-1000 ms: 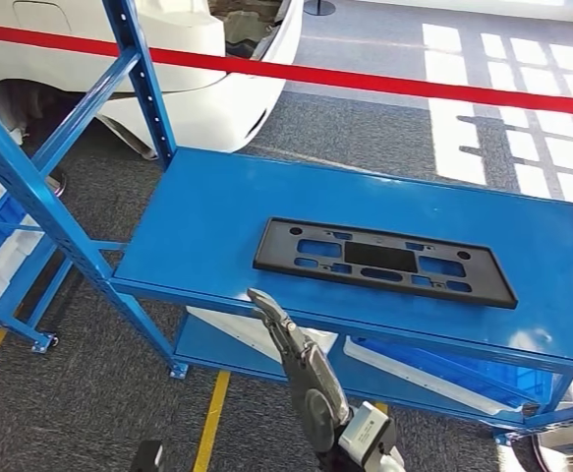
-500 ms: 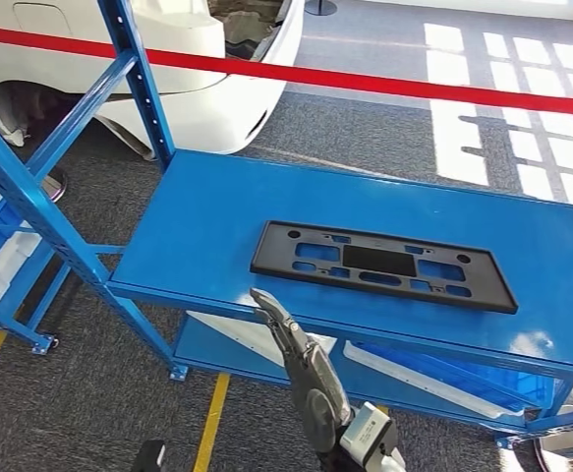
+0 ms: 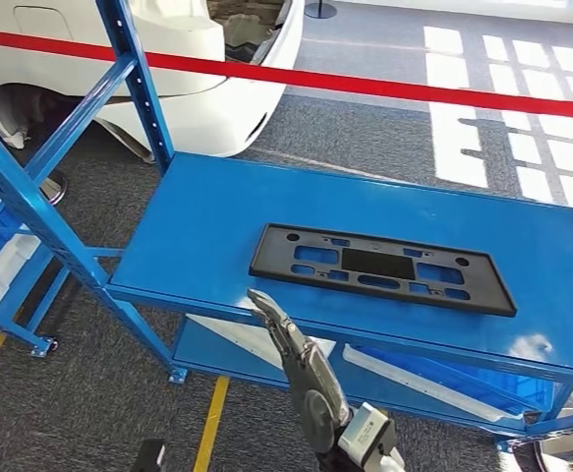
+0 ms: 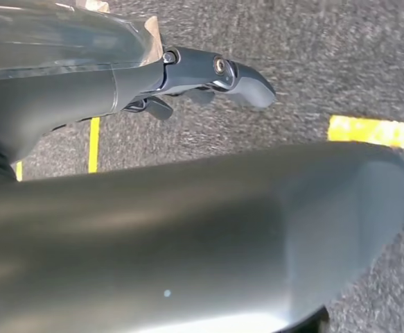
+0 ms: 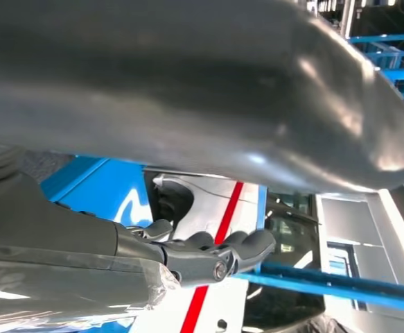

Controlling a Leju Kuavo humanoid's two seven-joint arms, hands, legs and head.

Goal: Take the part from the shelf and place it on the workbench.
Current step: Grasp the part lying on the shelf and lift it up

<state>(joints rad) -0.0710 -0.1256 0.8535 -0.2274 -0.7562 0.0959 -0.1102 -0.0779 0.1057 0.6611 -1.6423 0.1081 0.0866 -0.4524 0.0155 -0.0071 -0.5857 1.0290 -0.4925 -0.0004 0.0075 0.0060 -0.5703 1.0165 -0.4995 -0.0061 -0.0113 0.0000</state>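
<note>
On the blue shelf [image 3: 194,226], the black part [image 3: 380,267] lies flat on the top board, near the front edge and right of the shelf's left upright. In front of the part's left half and just in front of the shelf's front edge, the right hand [image 3: 298,359] reaches up with its fingers [image 3: 262,303] stretched out straight and close together, holding nothing; their tips sit at the shelf's front lip, short of the part's near left corner and not touching it. Below the shelf level, the left hand [image 4: 189,229] hangs over grey floor, its fingers [image 4: 226,76] extended and apart from the thumb, gripping nothing.
</note>
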